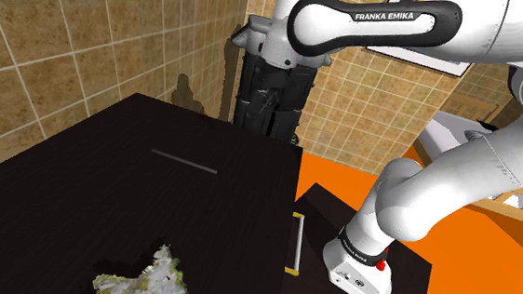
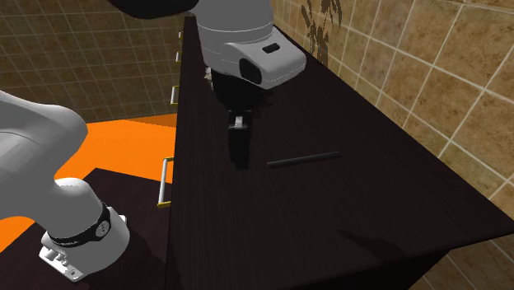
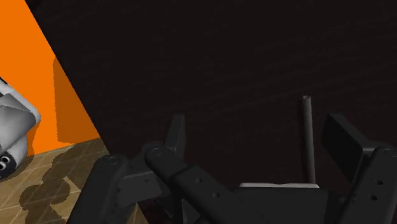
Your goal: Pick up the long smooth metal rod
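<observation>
The all-black two-finger tool (image 1: 280, 136) points down over the wide near-black surface (image 1: 87, 217), close to the edge that borders the bright orange floor (image 1: 345, 178). Its fingers stand open and apart with nothing clasped between them. The wrist view shows the tool (image 3: 254, 127) with both fingers (image 3: 175, 133) spread wide. The long thin dark grey rod (image 1: 184, 161) lies flat on the surface, out beyond the tool toward the middle and away from the floor-side edge. In the second exterior view the rod (image 2: 303, 158) lies near the tool (image 2: 240, 161), its closer end apart from the fingers, and runs away from the tool across the surface (image 2: 329, 222). In the wrist view the rod (image 3: 308, 139) shows in the gap between the fingers, much nearer one than the other and touching neither, its length running straight ahead of the tool. Below the tool, on the dark front under the surface's edge, sits a white bar handle (image 1: 296, 244) with yellow ends. Tan tiled walls (image 1: 50, 70) rise behind the tool. A ragged mottled white and green patch (image 1: 138, 287) lies on the surface well apart from the tool, beyond the rod.
</observation>
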`<state>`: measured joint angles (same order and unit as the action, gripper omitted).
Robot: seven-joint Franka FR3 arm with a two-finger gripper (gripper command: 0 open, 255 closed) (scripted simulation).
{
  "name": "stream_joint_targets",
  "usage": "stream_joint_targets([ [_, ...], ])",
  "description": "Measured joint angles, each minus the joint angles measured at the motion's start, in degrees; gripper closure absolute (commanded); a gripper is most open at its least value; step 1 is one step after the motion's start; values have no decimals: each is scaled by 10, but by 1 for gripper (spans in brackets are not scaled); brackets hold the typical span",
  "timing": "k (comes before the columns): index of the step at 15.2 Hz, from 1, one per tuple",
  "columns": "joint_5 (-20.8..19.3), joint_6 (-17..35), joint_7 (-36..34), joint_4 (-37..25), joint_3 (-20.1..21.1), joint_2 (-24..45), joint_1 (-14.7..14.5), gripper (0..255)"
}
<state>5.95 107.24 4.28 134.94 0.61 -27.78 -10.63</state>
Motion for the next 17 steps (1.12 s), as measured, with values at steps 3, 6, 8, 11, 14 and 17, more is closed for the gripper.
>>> stream_joint_targets([
  [3, 14, 27, 24, -1, 12, 41, -23, 0],
  [6, 27, 58, 49, -7, 24, 92, -44, 0],
  [8, 35, 73, 66, -14, 33, 123, -58, 0],
  [11, 43, 95, 92, -32, 43, 174, -73, 0],
  [14, 47, 117, 100, -22, 47, 189, -78, 0],
  [17, 49, 140, 104, -10, 48, 201, -79, 0],
])
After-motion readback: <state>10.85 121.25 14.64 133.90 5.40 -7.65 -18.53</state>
